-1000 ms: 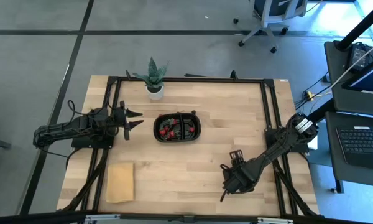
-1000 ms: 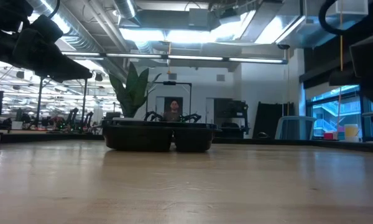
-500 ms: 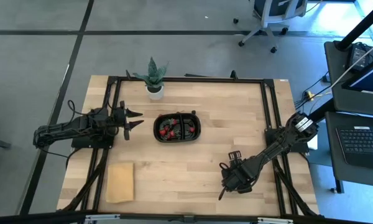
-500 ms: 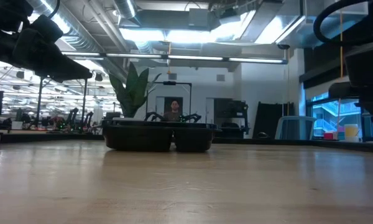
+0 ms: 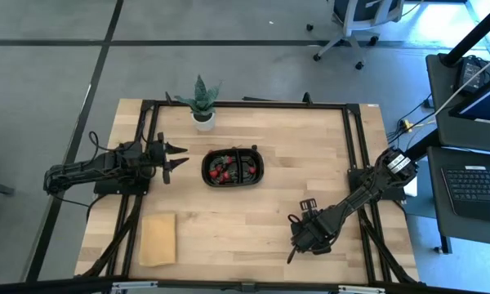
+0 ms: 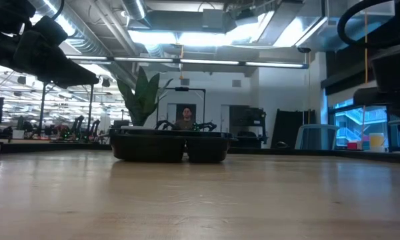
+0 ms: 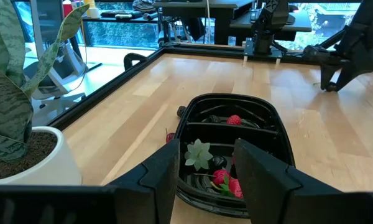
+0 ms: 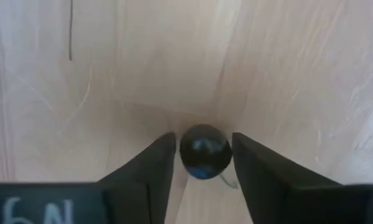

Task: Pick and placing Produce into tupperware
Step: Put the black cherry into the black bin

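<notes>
Right wrist view shows the step in hand: a small dark round berry (image 8: 205,151) lies on the bare wood between the two fingers of the right gripper (image 8: 204,163), which points down at the table. The fingers stand on either side of it with only slivers of gap; whether they already pinch it cannot be told. In the high view this gripper (image 5: 298,243) works near the front of the table (image 5: 253,220), right of centre and well apart from the tupperware (image 5: 233,167).

The black two-compartment tray sits in the middle of the table with red produce (image 5: 220,171) already inside, most of it in the compartment toward the left arm. One red piece (image 7: 170,136) seems to lie on the wood just beside the tray's outer wall.

The left gripper (image 5: 176,157) hovers near the tray's left end, its fingers parted and holding nothing.

To do this pick well, the right fingers should probably close gently and evenly, since a round berry may roll or squirt out if one finger touches first. A straight lift seems wise, then a carry to above a compartment before letting go
</notes>
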`<state>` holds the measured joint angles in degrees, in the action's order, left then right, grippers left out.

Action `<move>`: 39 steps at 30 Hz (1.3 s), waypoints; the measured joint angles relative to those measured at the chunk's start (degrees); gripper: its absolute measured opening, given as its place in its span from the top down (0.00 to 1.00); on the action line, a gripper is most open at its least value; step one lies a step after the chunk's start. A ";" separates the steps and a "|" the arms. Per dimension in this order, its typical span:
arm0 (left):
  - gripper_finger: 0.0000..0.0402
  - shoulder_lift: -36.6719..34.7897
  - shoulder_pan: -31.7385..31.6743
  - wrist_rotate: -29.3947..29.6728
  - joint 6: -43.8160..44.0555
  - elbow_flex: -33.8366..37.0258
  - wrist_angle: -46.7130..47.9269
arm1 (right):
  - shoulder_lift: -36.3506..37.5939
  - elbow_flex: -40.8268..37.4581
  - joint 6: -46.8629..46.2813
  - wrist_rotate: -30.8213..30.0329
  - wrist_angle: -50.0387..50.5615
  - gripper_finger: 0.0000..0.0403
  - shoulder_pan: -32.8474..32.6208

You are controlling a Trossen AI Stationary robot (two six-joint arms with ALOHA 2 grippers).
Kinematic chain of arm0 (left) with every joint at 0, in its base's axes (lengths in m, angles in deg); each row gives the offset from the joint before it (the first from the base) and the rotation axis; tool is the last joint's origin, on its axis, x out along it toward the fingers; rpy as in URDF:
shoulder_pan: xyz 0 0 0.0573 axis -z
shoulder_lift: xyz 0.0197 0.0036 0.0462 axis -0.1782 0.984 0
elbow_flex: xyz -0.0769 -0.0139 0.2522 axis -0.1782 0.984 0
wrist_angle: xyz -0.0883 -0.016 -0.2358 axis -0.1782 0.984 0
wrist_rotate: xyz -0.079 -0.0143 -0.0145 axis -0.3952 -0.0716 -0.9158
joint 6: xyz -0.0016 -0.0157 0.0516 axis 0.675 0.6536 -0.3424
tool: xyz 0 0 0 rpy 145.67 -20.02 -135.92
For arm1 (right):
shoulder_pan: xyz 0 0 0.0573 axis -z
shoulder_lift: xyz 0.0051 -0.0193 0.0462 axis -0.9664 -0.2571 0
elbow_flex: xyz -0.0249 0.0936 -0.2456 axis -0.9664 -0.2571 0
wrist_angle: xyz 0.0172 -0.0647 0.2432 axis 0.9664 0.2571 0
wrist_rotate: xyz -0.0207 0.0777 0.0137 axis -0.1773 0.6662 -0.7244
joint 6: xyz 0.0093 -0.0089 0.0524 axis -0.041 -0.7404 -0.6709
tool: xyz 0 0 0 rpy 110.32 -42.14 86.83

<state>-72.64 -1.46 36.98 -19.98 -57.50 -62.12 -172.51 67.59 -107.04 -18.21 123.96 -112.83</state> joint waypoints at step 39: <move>0.63 0.00 0.01 0.00 -0.02 0.00 0.00 | -0.27 17.97 41.83 -15.71 -29.68 0.70 22.97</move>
<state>-72.64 -1.45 36.98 -20.00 -57.50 -62.12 -172.78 85.56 -65.22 -33.92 94.28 -89.86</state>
